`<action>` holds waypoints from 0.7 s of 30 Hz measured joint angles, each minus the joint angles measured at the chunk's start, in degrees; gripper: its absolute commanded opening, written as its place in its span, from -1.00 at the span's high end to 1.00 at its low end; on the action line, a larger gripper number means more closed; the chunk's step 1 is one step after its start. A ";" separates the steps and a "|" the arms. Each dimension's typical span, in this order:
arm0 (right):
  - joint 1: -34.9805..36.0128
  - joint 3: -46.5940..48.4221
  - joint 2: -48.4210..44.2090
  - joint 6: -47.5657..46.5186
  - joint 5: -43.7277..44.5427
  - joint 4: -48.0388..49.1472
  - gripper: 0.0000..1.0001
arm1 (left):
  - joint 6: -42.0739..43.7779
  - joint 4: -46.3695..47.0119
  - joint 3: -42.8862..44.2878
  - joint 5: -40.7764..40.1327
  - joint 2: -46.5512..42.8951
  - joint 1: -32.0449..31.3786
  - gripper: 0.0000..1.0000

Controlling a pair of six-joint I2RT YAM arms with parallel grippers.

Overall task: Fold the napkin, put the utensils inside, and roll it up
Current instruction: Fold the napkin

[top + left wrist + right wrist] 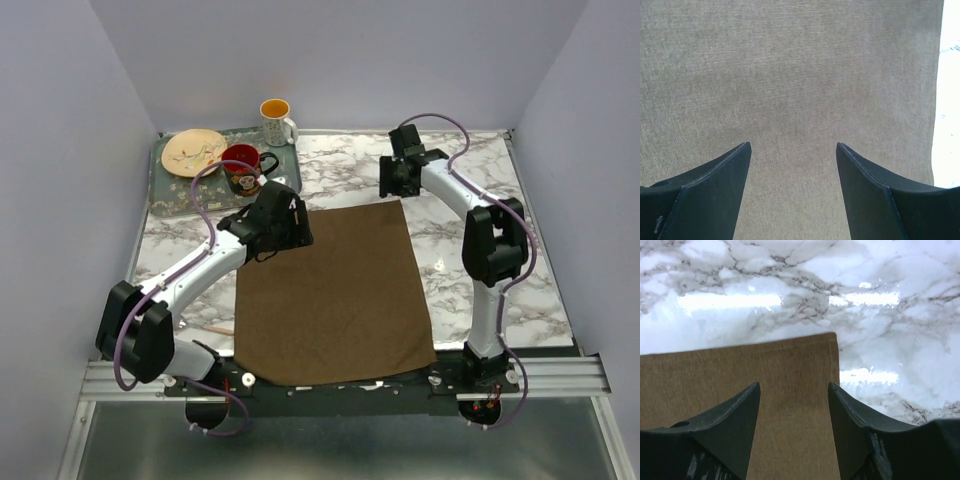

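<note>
The dark brown napkin lies flat and unfolded on the marble table. My left gripper hovers over its far left corner. In the left wrist view that gripper is open, with only cloth below the jaws. My right gripper is at the far right corner. In the right wrist view it is open, straddling the napkin just inside the corner. A slim pale handle, apparently the utensil, lies left of the napkin by the left arm; its bowl does not show.
A grey tray at the back left holds a plate and a red mug. A white mug stands at its far right corner. Bare marble lies to the right of the napkin. Walls close in the table.
</note>
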 measured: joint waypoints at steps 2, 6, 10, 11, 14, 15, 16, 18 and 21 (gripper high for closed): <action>-0.94 3.54 2.40 -0.74 -0.74 -0.98 0.00 | 0.72 -0.20 0.57 0.61 0.02 0.02 -0.51; -2.05 7.13 5.81 -1.97 -1.60 -1.77 0.00 | 1.73 -0.61 1.16 1.44 0.63 0.02 -0.50; -2.34 7.30 7.72 -2.69 -1.70 -2.82 -0.03 | 2.78 -1.55 1.49 1.73 1.14 0.02 -0.50; -2.34 7.30 8.07 -2.80 -1.68 -3.06 -0.05 | 3.04 -1.99 1.95 1.81 1.25 0.28 -0.51; -2.58 7.30 9.05 -3.19 -1.68 -3.96 -0.13 | 3.78 -2.03 2.84 1.90 1.36 0.44 -0.53; -2.60 7.30 9.22 -3.28 -1.68 -4.24 -0.14 | 3.89 -1.99 3.08 1.92 1.36 0.57 -0.52; -2.60 7.30 9.46 -3.37 -1.68 -4.37 -0.16 | 4.02 -1.90 3.17 1.97 1.36 0.72 -0.52; -2.62 7.30 9.81 -3.56 -1.66 -4.70 -0.19 | 4.20 -1.88 3.21 2.08 1.36 1.05 -0.52; -2.82 7.58 10.60 -3.78 -1.55 -5.66 -0.21 | 4.46 -1.79 3.21 2.97 1.36 1.53 -0.52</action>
